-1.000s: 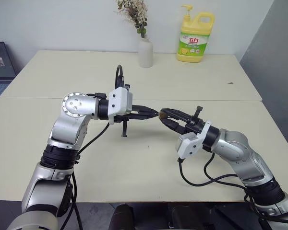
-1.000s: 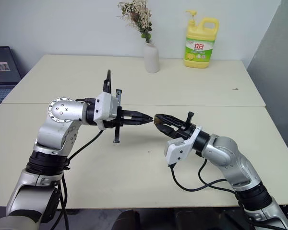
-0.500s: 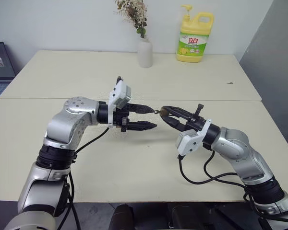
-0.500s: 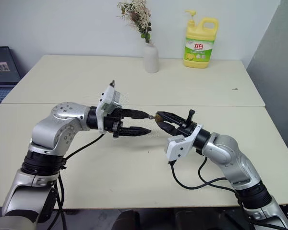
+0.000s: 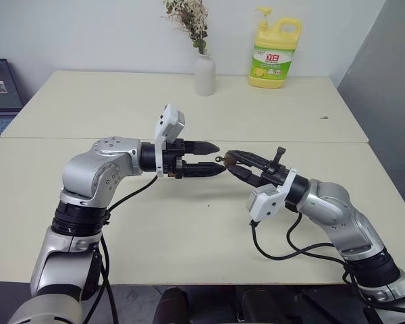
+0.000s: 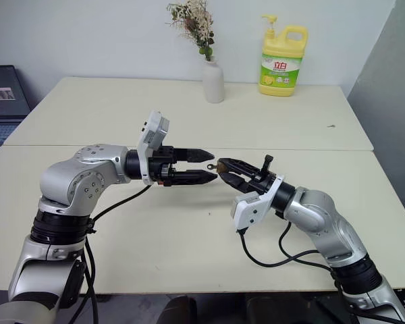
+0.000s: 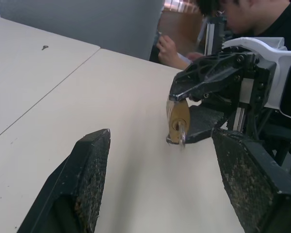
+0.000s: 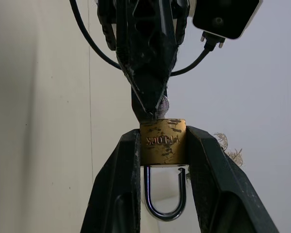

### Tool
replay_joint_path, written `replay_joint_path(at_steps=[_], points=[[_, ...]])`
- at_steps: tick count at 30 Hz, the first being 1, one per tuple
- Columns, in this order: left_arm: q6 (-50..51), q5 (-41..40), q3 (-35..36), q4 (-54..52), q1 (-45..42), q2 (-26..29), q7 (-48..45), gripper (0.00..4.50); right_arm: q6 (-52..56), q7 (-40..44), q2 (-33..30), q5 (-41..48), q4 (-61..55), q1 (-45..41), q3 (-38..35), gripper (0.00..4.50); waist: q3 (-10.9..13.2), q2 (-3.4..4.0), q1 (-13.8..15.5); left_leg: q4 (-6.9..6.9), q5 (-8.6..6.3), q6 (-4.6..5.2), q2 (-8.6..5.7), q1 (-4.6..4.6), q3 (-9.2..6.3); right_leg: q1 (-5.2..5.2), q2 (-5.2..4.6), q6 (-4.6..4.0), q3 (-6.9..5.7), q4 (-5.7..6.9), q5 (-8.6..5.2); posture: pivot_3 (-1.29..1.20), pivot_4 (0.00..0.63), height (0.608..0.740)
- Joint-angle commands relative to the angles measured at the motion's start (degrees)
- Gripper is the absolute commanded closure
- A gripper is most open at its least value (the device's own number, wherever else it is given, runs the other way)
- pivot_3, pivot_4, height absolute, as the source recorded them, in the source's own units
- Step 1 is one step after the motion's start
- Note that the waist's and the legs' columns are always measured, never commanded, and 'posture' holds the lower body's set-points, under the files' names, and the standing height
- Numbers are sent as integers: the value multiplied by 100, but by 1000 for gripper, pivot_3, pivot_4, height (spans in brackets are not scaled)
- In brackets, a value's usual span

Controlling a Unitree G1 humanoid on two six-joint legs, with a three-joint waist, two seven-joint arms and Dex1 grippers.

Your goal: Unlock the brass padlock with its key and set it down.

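Note:
The brass padlock (image 8: 163, 141) is a tiny golden block with a thin silvery shackle (image 8: 165, 201), held above the table. My right gripper (image 5: 229, 157) is shut on its two sides. A small silvery key (image 7: 181, 138) sticks out of the padlock's (image 7: 178, 119) keyhole face. My left gripper (image 5: 218, 157) is open and points at that face from the left. One black finger (image 7: 87, 179) stands on each side of the key and neither touches it.
Two cream tables (image 5: 189, 229) meet at a seam under the arms. A white vase (image 5: 204, 74) with dried flowers and a yellow soap bottle (image 5: 275, 52) stand at the far edge. A person (image 7: 242, 19) sits beyond the table in the left wrist view.
My left gripper was shut at the key a second ago. It has opened, let go and rolled at the wrist. The right gripper and the padlock have stayed still.

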Motion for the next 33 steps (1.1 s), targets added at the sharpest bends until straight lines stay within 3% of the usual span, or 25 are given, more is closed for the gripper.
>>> replay_joint_path(at_steps=[1, 4, 7, 16, 28, 33], points=[[9, -137, 107, -177, -158, -54, 41, 1021, -143, -4, -20, -14, -135, -129, -36, 3562, 0, 0, -1, 0, 0, 0, 0, 0, -1, 0, 0, 0, 0, 0, 0, 0, 150, 740], [5, -163, 99, -169, -191, -83, 36, 1021, -168, 1, -5, -43, -114, -158, -5, 3562, 0, 0, 0, 0, 0, 0, 0, 0, -2, 1, 0, 0, 0, 0, 0, 0, 150, 740], [-69, -119, 33, -177, -169, -48, -35, 1578, -178, 0, 15, -58, -79, -199, 21, 3562, 0, 0, -2, 0, 0, 0, 0, 1, -2, 1, 0, 0, 0, 0, 0, 0, 150, 740], [-209, 0, -55, -138, -143, -32, -100, 4357, -197, 12, 43, -67, 5, -300, 58, 3562, 0, 0, 1, 0, 0, 0, -1, 1, -3, 2, 0, 0, -1, 0, 0, 0, 150, 740], [-319, 81, -55, -163, -45, -32, -115, 4355, 197, 294, 58, 141, -14, -253, 1, 3562, 0, 0, 0, 0, 0, 0, -1, 1, -4, 3, 0, 0, -1, 0, 0, 0, 150, 740], [-349, 90, -35, -147, -30, -36, -126, 4355, 554, 503, -75, 285, -98, -95, -166, 1737, 0, 0, 1, 0, 0, 0, -1, 1, -5, 3, 0, 0, -1, -1, 0, 0, 150, 740]])
